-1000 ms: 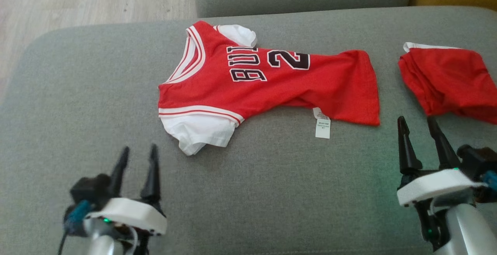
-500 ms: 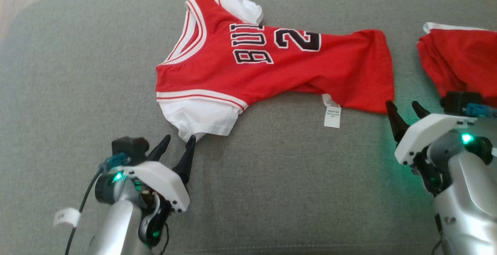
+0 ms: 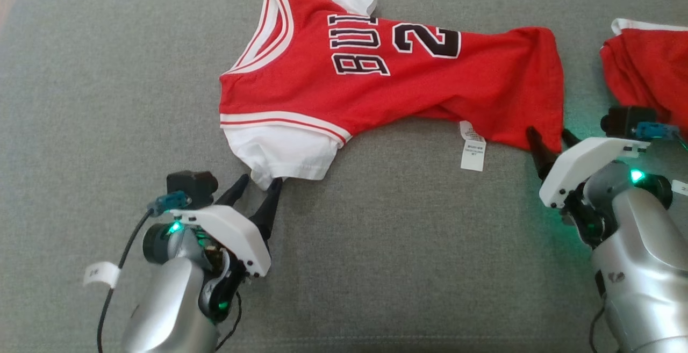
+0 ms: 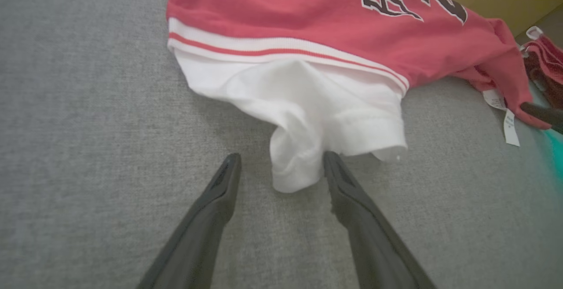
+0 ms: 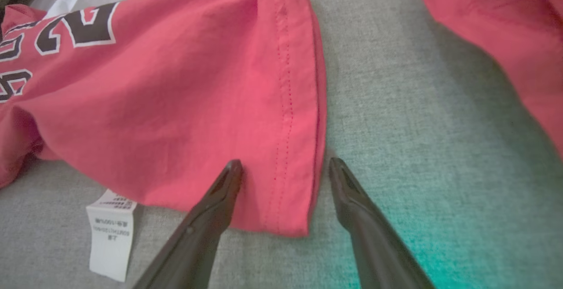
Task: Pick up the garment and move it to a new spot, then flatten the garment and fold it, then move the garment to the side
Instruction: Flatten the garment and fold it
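Observation:
The garment (image 3: 387, 84) is a red jersey with white sleeves and black lettering, lying spread on a grey cushion (image 3: 107, 100). My left gripper (image 3: 257, 186) stands open at the near white sleeve (image 4: 303, 104), whose tip lies between the fingers (image 4: 281, 168). My right gripper (image 3: 547, 139) is open at the jersey's near hem corner (image 5: 286, 183), with the corner between its two fingers (image 5: 283, 166). A white care label (image 3: 473, 154) sticks out from under the jersey's near side edge.
A second red cloth (image 3: 645, 68) lies bunched at the right, close beside my right wrist, and also appears in the right wrist view (image 5: 497, 29). Bare grey cushion stretches to the left and toward me.
The head camera tipped down. Both grippers moved forward from short of the jersey: the left to the white sleeve tip, the right to the hem corner. Both stayed open.

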Tool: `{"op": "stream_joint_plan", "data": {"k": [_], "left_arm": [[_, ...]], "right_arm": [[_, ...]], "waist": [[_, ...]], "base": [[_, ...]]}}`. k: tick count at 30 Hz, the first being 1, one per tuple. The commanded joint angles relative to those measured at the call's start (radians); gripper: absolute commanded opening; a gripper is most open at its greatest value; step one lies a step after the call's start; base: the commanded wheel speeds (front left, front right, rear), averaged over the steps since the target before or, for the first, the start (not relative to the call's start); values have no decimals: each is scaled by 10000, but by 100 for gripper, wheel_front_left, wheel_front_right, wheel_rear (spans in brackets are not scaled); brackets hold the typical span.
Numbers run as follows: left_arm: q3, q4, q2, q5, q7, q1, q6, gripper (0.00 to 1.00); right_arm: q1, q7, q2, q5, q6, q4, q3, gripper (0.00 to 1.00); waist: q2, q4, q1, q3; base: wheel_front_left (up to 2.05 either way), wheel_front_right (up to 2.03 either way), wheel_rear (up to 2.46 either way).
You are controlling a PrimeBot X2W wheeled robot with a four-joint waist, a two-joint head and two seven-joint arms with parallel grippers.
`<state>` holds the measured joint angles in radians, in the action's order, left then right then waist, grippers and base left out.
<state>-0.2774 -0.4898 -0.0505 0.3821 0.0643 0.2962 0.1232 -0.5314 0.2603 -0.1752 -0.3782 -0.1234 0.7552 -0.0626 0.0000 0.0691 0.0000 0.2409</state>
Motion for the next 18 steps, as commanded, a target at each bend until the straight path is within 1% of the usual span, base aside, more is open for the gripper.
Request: {"op": "stream_joint_plan", "data": {"k": [1,2,3,4,5,6,7,9,14,18], "left_arm": [[268,215,-151,54,-94,463,35,88],[242,170,-164,64,-103,515,37,73],[219,135,-171,77,-122,563,39,59],[202,102,-174,98,-147,604,41,43],[178,60,-181,115,-150,640,43,23],[152,26,-196,123,-172,675,44,0],[143,4,-208,133,-234,707,46,0],[128,-32,-214,150,-276,730,47,0],[23,-42,-339,269,-599,625,56,0],[62,258,-569,293,-768,346,50,0]], "right_arm": [[-116,-49,64,-89,-73,16,-354,100],[-154,-85,61,-141,-73,97,-422,99],[-192,-102,64,-213,-73,177,-492,94],[-225,-109,72,-304,-73,260,-556,84],[-253,-115,61,-375,-73,342,-636,63],[-277,-137,50,-450,-73,414,-714,40],[-296,-167,53,-531,-73,482,-785,0],[-311,-206,49,-601,-73,546,-852,0],[-188,-825,18,-1335,-73,541,-1275,0],[28,-1162,-170,-1811,-73,305,-1578,0]], "waist": [[0,12,0,76],[0,19,0,115],[0,27,0,154],[0,35,0,181],[0,45,0,205],[0,54,0,227],[0,60,0,241],[0,67,0,239],[0,52,0,-198],[0,-4,0,-597]], "base": [[0,0,0],[0,0,0],[0,0,0],[0,0,0],[0,0,0],[0,0,0],[0,0,0],[0,0,0],[0,0,0],[0,0,0]]}}
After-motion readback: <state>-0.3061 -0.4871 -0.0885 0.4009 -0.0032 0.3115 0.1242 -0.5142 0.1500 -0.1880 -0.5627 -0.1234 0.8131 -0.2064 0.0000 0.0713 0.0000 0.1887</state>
